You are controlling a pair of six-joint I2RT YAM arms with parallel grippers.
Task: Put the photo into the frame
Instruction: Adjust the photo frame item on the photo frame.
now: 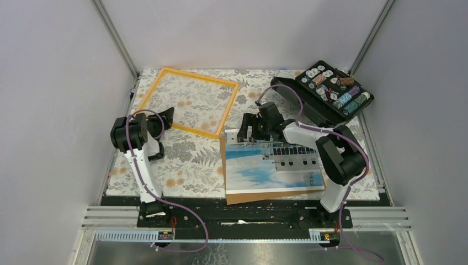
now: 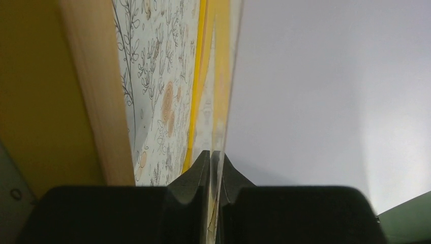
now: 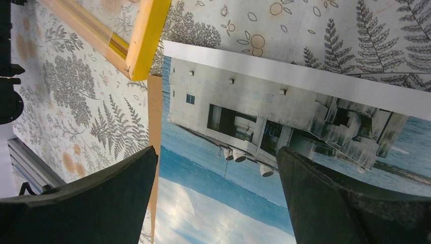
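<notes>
Upper left of centre on fern-printed cloth (image 1: 182, 165): the frame (image 1: 198, 76), thin orange-yellow bars, square corners, clear pane. Clamped at its near-left corner by the left gripper (image 1: 165, 117), fingers (image 2: 198, 173) almost together on the pane (edge-on in the wrist view). Lower centre-right: the photo (image 1: 270, 168), glossy print on brown card, lying flat, far-left corner just beside the frame. Spread wide over its far edge: the right gripper (image 3: 216, 155).

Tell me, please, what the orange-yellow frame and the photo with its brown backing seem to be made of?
The thin rectangular orange-yellow frame looks like painted wood, its inner edge pale and bare; plastic is possible. The floral tablecloth shows through it, so any pane is clear. The sky-and-building photo looks like smooth printed paper on matte brown cardboard backing.
</notes>
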